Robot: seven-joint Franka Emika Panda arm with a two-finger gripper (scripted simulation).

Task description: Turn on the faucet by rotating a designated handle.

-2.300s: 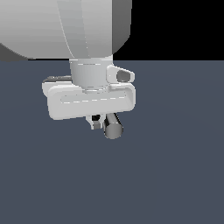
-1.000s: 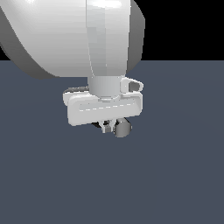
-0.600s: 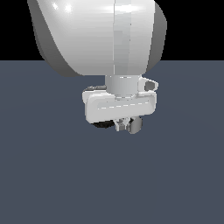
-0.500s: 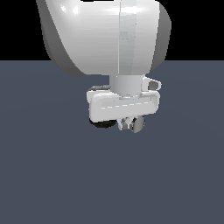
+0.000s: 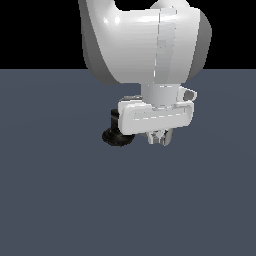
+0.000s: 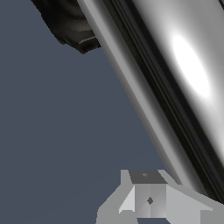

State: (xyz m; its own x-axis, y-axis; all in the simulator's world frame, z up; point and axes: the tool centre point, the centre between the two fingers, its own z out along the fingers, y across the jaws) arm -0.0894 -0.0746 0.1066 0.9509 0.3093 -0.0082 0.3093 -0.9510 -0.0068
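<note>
Chrome handle [image 6: 183,74], long axis diagonal across wrist view.

I count one faucet [image 5: 118,133], bearing one black ribbed base [image 5: 116,137] and one chrome handle [image 6: 175,74]; one gripper [image 5: 159,138] of mine; one grey floor [image 5: 60,200].

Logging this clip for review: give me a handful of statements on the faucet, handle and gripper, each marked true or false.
1. The faucet's black ribbed base shows toward the exterior view's left of the gripper. True.
2. The handle is a red plastic lever. False: it is a shiny silver-grey cylindrical bar.
3. In the wrist view the handle fills much of the frame. True.
4. The gripper is raised far above the faucet. False: it sits low, level with the faucet.
5. The floor is plain dark grey-blue. True.
</note>
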